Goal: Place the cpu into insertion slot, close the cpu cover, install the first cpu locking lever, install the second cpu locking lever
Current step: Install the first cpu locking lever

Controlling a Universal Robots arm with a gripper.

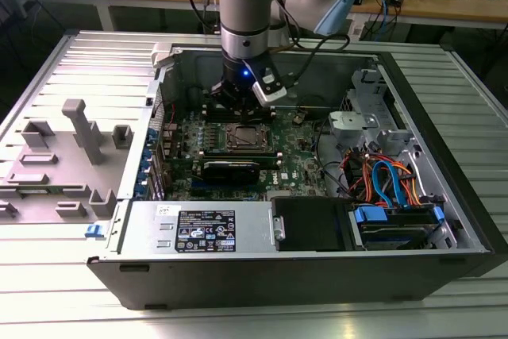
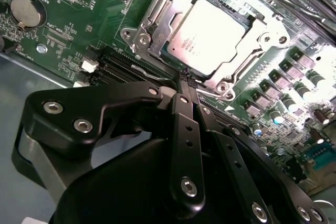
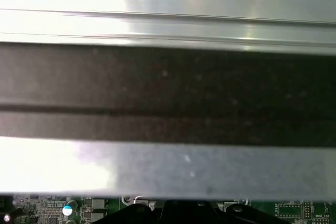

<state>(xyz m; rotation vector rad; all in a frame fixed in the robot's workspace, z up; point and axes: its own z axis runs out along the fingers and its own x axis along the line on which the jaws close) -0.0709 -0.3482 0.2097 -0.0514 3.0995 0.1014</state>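
The gripper (image 2: 185, 78) is reaching down inside the open computer case (image 1: 317, 279), its two black fingers (image 2: 185, 129) drawn together so that their tips are meeting in a narrow point. In the second wrist view that point is sitting at the edge of the socket assembly, right where a thin wire lever (image 2: 149, 72) is running along the side of the frame. The tips are touching or almost touching the wire, but whether they are pinching it cannot be told.

The cpu (image 2: 210, 30) is lying flat in the insertion slot (image 1: 245, 149), its pale metal top catching the light. The cpu cover (image 2: 157, 22) is lying down over it, the silvery frame surrounding the chip and the chip showing through the window.

In the exterior view the arm is coming down from above and the gripper (image 1: 238, 94) is hanging just behind the cpu (image 1: 245, 136), near the middle of the green motherboard (image 1: 298, 156). Black memory slots (image 2: 113, 64) are running beside the socket, and a round coin battery (image 2: 25, 11) is sitting well apart from it on the motherboard (image 2: 68, 35).

The case is lying on its side on a ribbed metal table (image 1: 63, 311). A labelled grey power supply (image 1: 202, 228) is filling its near edge, and blue and orange cables (image 1: 381, 180) are bunching toward the exterior view's right. On the exterior view's left, grey fixture blocks (image 1: 79, 129) are standing on the table.
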